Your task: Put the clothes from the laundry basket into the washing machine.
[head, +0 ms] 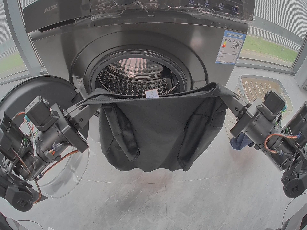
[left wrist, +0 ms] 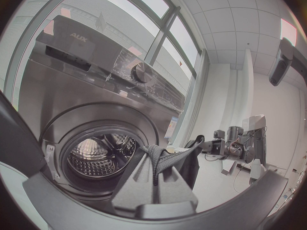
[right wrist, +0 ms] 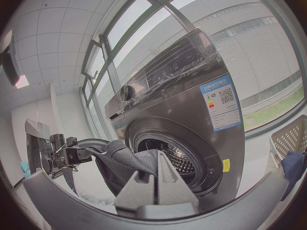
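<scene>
Logo (head: 51,8), energy label (head: 231,47) on washing machine (head: 198,48)

the dark garment (head: 160,128) hangs across the mouth of the washing machine (head: 60,48) and covers the lower rim of the drum (head: 134,77) opening, so the sill behind it is out of sight. the tips of the left gripper (head: 82,107) and right gripper (head: 232,102) are buried in its bunched hem. the right arm blocks much of the laundry basket (head: 259,78). a scrap of blue cloth (head: 240,141) peeks out beneath, the rest of it hidden. the open door (head: 44,87) sits half behind the left arm. the machine's top is cut off by the head view's upper edge, and the label (head: 231,47) print is too small to read.
</scene>
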You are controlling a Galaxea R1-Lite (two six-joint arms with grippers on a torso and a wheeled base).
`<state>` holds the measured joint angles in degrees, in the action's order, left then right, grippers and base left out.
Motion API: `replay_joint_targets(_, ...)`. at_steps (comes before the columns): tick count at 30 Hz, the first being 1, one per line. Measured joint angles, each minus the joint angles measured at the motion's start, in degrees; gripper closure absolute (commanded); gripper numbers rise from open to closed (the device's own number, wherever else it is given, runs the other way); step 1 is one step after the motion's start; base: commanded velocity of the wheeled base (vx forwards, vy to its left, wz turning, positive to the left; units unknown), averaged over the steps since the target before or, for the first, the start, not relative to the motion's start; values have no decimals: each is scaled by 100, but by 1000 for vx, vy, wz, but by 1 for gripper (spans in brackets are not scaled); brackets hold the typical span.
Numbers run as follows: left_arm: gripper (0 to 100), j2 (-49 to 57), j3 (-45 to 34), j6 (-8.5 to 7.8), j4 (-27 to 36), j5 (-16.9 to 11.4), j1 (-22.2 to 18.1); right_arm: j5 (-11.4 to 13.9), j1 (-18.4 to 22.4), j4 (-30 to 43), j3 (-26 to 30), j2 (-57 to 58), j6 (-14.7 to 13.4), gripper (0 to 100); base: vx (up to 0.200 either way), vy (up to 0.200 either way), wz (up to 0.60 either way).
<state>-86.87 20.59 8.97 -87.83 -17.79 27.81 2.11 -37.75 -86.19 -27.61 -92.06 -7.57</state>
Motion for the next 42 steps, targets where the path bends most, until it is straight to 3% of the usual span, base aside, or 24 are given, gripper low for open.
replay_joint_targets(7,100,-17,295,-2,138,-93,477,60,-34,2,215,-118,0,100,0,0,0)
replay_joint_targets(8,100,-26,339,0,156,-126,532,68,-50,-2,247,-188,-9,0,0,0,0)
replay_joint_targets(15,100,-113,523,27,205,-176,684,12,-518,-105,397,-623,-280,0,0,0,0)
replay_joint_targets(26,100,-161,642,44,202,-79,700,-63,-1241,-82,736,-1609,-228,0,0,0,0)
replay_joint_targets(32,100,-98,536,57,162,-117,769,-286,-1340,-137,369,-2235,-340,0,0,0,0)
replay_joint_targets(42,100,117,325,52,162,-176,968,-265,-1141,-127,-321,-2814,-222,0,0,0,0)
